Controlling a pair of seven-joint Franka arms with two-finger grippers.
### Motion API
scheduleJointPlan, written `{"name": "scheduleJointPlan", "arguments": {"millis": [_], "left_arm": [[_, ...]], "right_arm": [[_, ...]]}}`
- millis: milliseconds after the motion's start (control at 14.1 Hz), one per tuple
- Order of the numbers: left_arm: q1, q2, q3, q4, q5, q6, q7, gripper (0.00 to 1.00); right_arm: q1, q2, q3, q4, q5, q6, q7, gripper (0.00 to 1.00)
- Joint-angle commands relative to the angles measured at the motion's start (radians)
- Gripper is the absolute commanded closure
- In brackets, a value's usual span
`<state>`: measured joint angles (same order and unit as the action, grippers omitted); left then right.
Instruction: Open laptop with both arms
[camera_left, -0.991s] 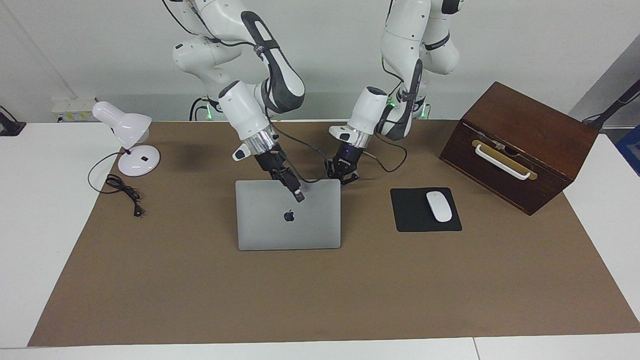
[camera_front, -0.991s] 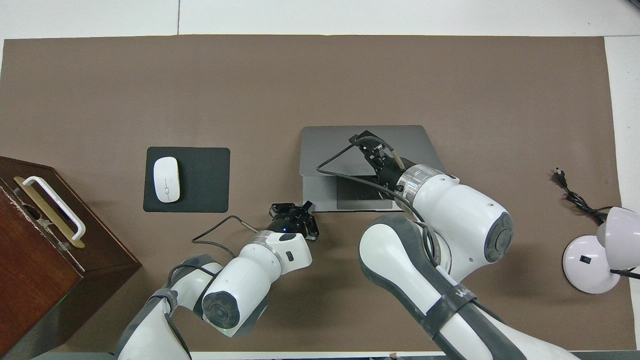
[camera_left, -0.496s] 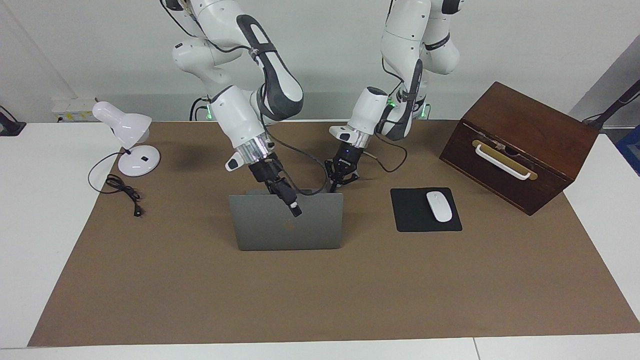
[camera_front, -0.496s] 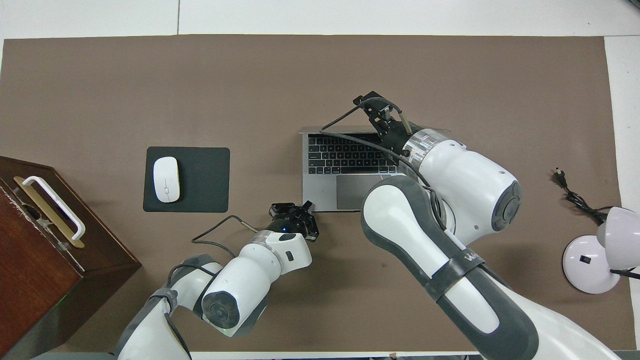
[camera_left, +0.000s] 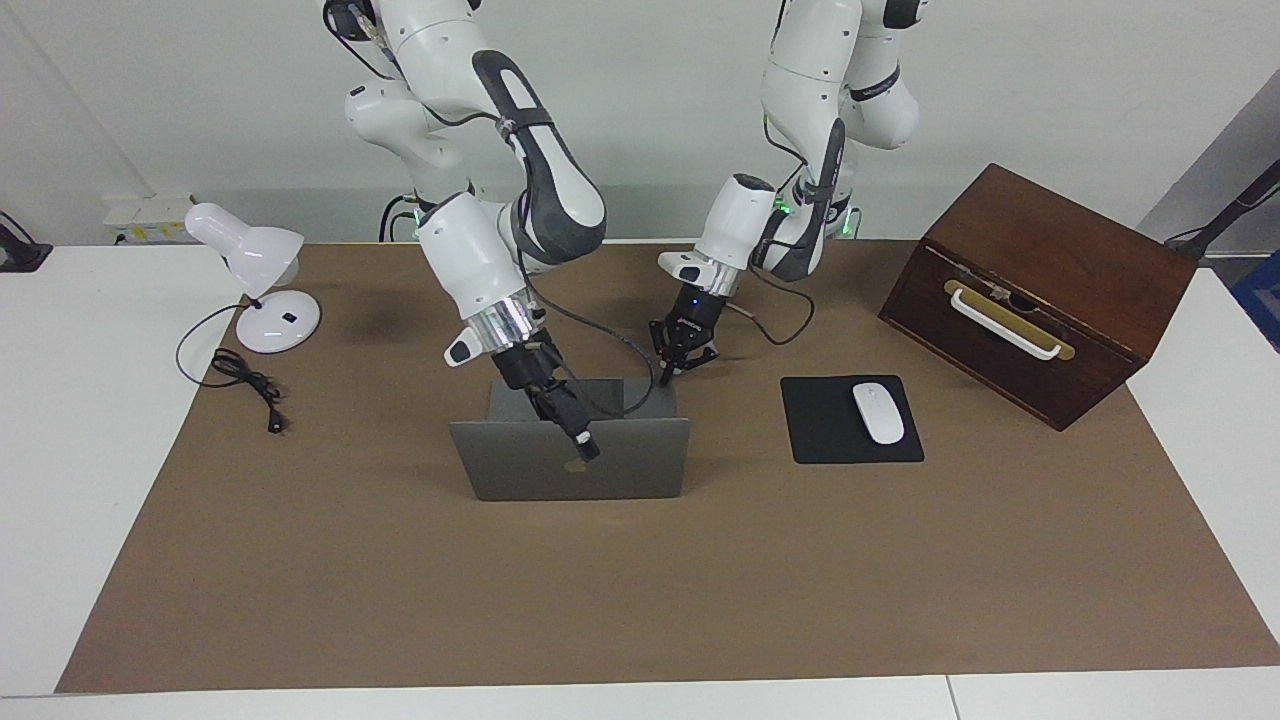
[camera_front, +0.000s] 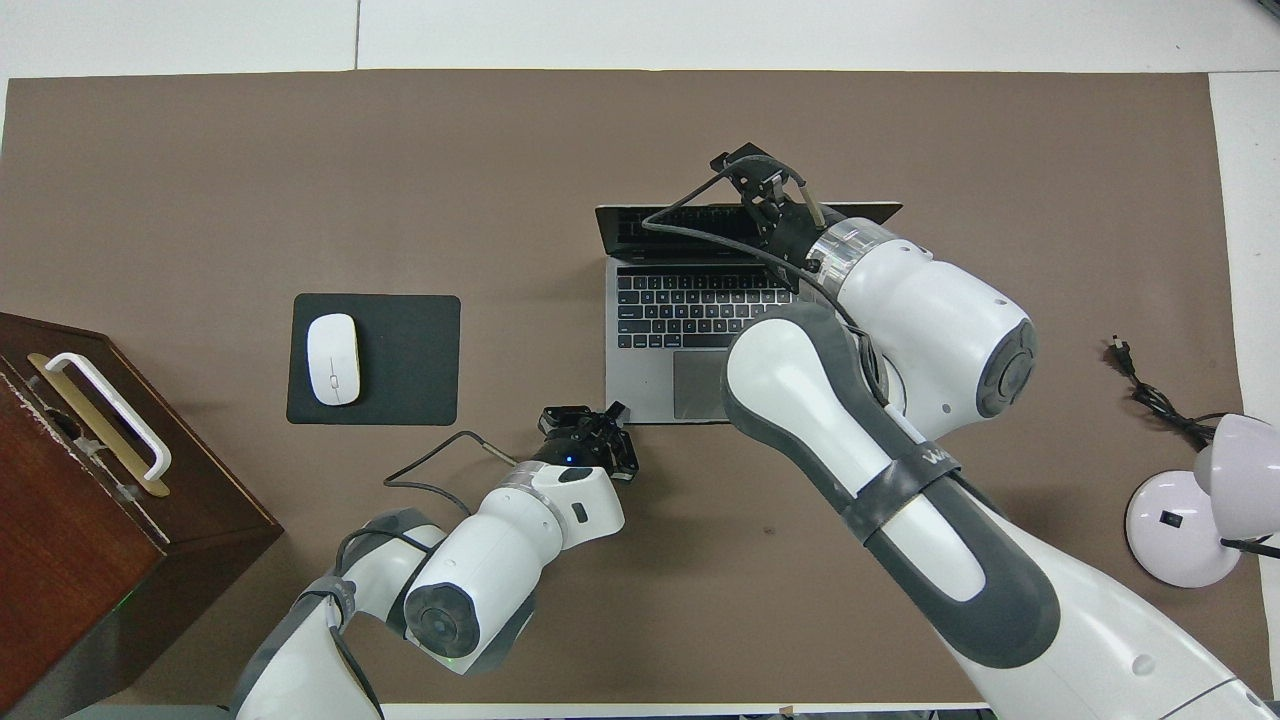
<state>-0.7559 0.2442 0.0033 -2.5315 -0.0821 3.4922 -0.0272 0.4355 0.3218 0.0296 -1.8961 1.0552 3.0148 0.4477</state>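
Note:
The silver-grey laptop (camera_left: 520, 465) (camera_front: 680, 310) stands open in the middle of the brown mat, its lid tilted a little past upright and its black keys and trackpad showing in the overhead view. My right gripper (camera_left: 586, 448) (camera_front: 757, 188) is open at the lid's top edge, with one finger lying down the lid's outer face. My left gripper (camera_left: 668, 372) (camera_front: 612, 416) is shut, its fingertips down at the base's corner nearest the robots, toward the left arm's end.
A black mouse pad (camera_left: 830, 440) with a white mouse (camera_left: 878, 412) lies beside the laptop toward the left arm's end. A wooden box (camera_left: 1040, 280) with a white handle stands past it. A white desk lamp (camera_left: 262, 290) and its cable (camera_left: 245, 380) sit at the right arm's end.
My right gripper has swung the lid up from about half open to past upright, moving away from the robots with it. The left gripper has stayed at the base corner.

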Motion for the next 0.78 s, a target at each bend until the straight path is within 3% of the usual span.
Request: {"name": "scheduleJointPlan", "arguments": {"millis": [0, 708], "left_arm": [[-0.022, 0.049, 0.017, 0.016, -0.004, 0.011, 0.013, 1.0], [-0.022, 0.055, 0.017, 0.016, -0.004, 0.011, 0.015, 1.0]], "right_arm": [[-0.02, 0.042, 0.009, 0.083, 0.005, 0.013, -0.03, 0.0], [0.014, 0.017, 0.016, 0.069, 0.02, -0.028, 0.015, 0.0]]}}
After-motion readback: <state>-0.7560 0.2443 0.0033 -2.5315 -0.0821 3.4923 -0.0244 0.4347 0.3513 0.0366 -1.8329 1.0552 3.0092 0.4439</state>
